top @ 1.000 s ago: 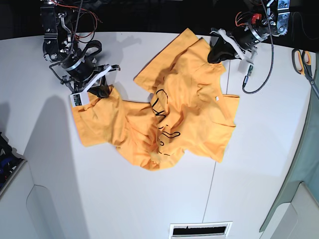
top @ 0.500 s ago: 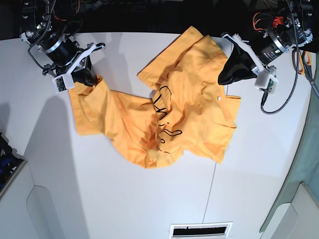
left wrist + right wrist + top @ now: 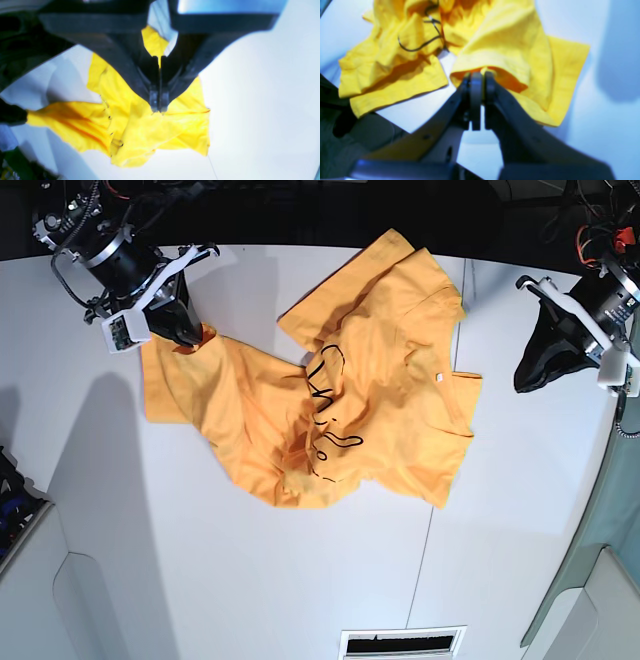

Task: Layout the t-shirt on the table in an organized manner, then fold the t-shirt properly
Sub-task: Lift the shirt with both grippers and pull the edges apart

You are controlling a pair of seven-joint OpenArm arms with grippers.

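Observation:
The orange-yellow t-shirt lies crumpled on the white table, with its black line drawing and white neck tag facing up. My right gripper is shut on the shirt's left corner. The right wrist view shows its tips pinching a folded edge of the t-shirt. My left gripper is shut and stands off the shirt's right edge, with bare table between them. In the left wrist view its closed tips point toward the t-shirt.
A thin dark seam runs down the table. A vent grille sits at the front edge. Dark clutter lies at the left edge and a teal-grey surface at the right.
My right gripper has lifted the shirt's left corner higher. My left gripper has moved right, from the shirt's upper right part to a spot off the shirt.

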